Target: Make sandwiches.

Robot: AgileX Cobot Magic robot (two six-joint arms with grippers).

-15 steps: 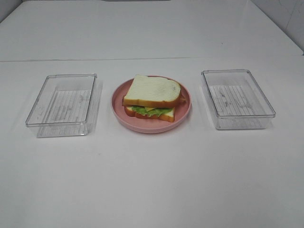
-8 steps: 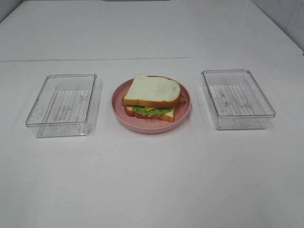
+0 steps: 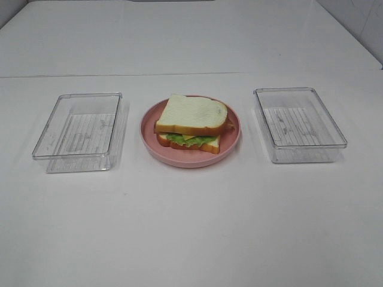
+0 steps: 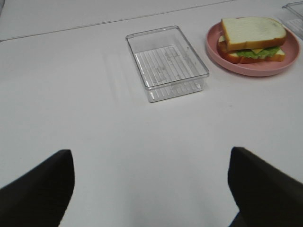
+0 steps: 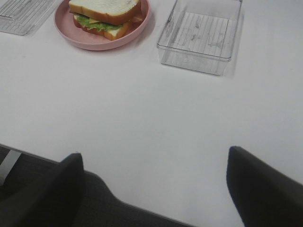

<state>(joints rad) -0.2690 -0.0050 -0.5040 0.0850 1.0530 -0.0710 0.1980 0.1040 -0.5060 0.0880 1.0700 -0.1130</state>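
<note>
The sandwich (image 3: 191, 124) is a stack of two white bread slices with green lettuce and yellow cheese between them. It sits on a round pink plate (image 3: 233, 140) at the middle of the table. It also shows in the left wrist view (image 4: 252, 40) and the right wrist view (image 5: 105, 13). Neither arm shows in the exterior high view. My left gripper (image 4: 151, 189) is open and empty, well back from the trays. My right gripper (image 5: 156, 189) is open and empty over the table's front edge.
A clear plastic tray (image 3: 78, 130) stands left of the plate, seen too in the left wrist view (image 4: 165, 62). A second clear tray (image 3: 298, 124) stands right of it, seen in the right wrist view (image 5: 201, 35). Both are empty. The table's front edge (image 5: 142, 208) lies under my right gripper.
</note>
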